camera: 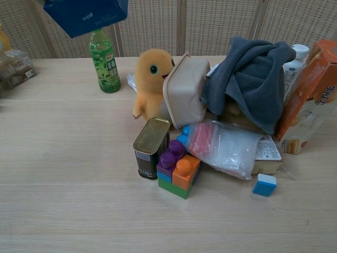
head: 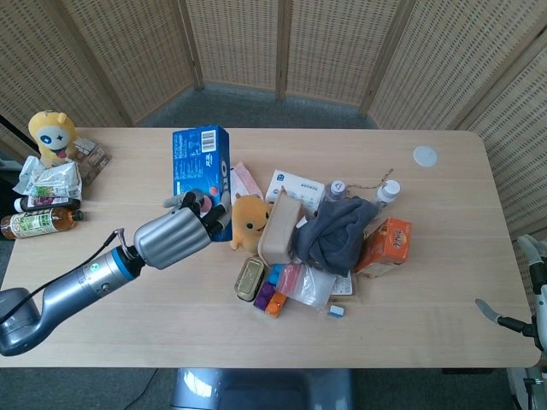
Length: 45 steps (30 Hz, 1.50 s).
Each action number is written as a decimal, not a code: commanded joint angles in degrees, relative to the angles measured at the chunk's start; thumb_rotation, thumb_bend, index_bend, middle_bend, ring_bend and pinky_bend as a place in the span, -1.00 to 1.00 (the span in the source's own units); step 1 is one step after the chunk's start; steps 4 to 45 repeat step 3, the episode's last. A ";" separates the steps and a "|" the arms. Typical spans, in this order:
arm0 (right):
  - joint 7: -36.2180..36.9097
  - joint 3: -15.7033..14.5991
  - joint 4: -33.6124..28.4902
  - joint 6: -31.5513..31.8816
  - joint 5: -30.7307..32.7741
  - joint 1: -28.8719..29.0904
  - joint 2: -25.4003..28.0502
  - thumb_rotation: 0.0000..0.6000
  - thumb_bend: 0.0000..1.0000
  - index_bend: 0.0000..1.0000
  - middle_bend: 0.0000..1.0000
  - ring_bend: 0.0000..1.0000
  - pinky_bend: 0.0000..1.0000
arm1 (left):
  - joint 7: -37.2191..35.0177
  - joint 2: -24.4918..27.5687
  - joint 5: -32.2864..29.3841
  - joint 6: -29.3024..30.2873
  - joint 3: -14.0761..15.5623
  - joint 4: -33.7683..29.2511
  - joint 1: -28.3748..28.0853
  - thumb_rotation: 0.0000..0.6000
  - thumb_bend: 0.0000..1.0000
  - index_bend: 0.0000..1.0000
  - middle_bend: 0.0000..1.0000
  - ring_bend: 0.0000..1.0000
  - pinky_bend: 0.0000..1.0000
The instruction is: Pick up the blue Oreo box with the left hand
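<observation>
A: Where is the Oreo box (head: 200,171) now?

B: In the air, above the table (head: 427,256). The left hand (head: 175,235) grasps its lower end.

A: How will it handle?

B: I judge it light and stiff, but the cardboard is smooth and can slip. Better to hold the long sides.

Woven wicker screens (head: 282,43) ring a pale wooden table (head: 444,256) — grey floor (head: 248,107) behind.

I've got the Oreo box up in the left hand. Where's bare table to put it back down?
The table is bare along the near edge and between the snack packets and the yellow duck. The right end past the orange box is bare too. The middle is crowded. The left hand holds the Oreo box.
</observation>
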 commanded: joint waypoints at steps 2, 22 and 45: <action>0.02 0.01 0.02 -0.02 0.04 0.01 0.00 0.79 -1.00 -1.00 -1.00 -1.00 -1.00 | 0.79 0.61 -0.16 -0.64 -0.74 -0.88 0.03 1.00 -1.00 0.45 0.41 0.61 0.49; 0.04 0.01 0.03 -0.05 0.07 0.01 0.01 0.79 -1.00 -1.00 -1.00 -1.00 -1.00 | 0.84 0.54 -0.24 -0.76 -0.85 -0.92 0.04 1.00 -1.00 0.45 0.41 0.61 0.49; 0.04 0.01 0.03 -0.05 0.07 0.01 0.01 0.79 -1.00 -1.00 -1.00 -1.00 -1.00 | 0.84 0.54 -0.24 -0.76 -0.85 -0.92 0.04 1.00 -1.00 0.45 0.41 0.61 0.49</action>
